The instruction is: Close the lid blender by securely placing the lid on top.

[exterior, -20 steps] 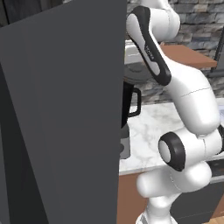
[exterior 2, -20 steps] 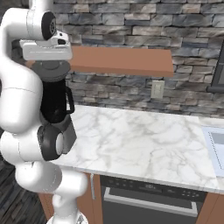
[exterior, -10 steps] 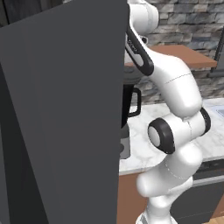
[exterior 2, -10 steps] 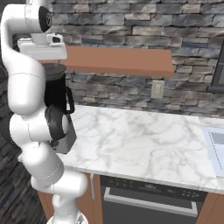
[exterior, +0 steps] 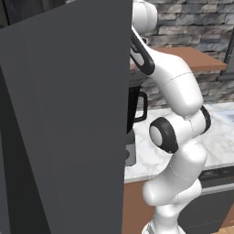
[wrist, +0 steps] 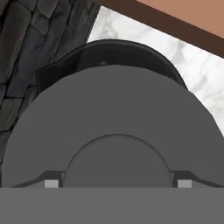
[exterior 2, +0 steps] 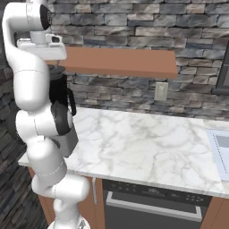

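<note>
The blender's black jar (exterior 2: 58, 89) with its loop handle (exterior 2: 71, 102) stands on a small grey base (exterior 2: 68, 142) at the counter's left end. My gripper (exterior 2: 50, 62) hangs right above the jar's mouth. In the hand view the gripper (wrist: 114, 183) is shut on the round knob of the flat grey lid (wrist: 113, 109), one fingertip on either side. The jar's black rim (wrist: 127, 48) shows just beyond the lid's edge, so the lid sits slightly off centre over it. From the left, the jar (exterior: 135, 107) and its base (exterior: 130, 153) peek out beside a panel.
A tall dark grey flat panel (exterior: 68, 119) stands in front of the left camera, hiding part of the blender. A brown shelf (exterior 2: 120, 62) runs along the stone wall just above and to the right of the jar. The marble counter (exterior 2: 147, 143) stretches right toward a sink (exterior 2: 221, 150).
The arm has shifted a little to the left, keeping the hand and the lid over the jar's mouth. The blender has stayed put.
</note>
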Available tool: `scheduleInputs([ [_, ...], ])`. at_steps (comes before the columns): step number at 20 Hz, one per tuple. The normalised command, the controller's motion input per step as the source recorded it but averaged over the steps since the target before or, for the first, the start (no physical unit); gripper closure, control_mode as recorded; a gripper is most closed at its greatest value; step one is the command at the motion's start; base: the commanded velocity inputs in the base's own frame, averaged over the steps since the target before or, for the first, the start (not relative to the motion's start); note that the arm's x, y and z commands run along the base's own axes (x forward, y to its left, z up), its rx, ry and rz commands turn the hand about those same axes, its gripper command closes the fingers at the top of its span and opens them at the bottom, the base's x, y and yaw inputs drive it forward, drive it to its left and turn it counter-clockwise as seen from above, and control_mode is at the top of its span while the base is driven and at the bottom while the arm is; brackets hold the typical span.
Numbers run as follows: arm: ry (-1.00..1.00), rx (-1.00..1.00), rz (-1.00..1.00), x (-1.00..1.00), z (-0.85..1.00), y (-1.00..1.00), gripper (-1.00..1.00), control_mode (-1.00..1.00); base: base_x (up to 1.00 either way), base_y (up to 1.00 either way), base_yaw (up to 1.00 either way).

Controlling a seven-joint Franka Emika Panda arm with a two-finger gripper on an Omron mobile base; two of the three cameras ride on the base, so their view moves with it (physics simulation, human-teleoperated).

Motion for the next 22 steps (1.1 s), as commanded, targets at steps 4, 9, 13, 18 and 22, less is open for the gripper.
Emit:
scheduleInputs([
  [4, -0.07, -0.01, 0.0, 0.0, -0.19, 0.04, 1.0, -1.0, 0.0, 0.0, 0.0],
  [9, -0.11, -0.02, 0.0, 0.0, -0.22, 0.0, 1.0, -1.0, 0.0, 0.0, 0.0],
  [13, -0.12, 0.0, 0.0, 0.0, -0.18, 0.0, 1.0, -1.0, 0.0, 0.0, 0.0],
  [18, -0.06, 0.0, 0.0, 0.0, -0.13, 0.04, 1.0, -1.0, 0.0, 0.0, 0.0],
  [22, -0.02, 0.0, 0.0, 0.11, -0.07, 0.17, 1.0, -1.0, 0.0, 0.0, 0.0],
])
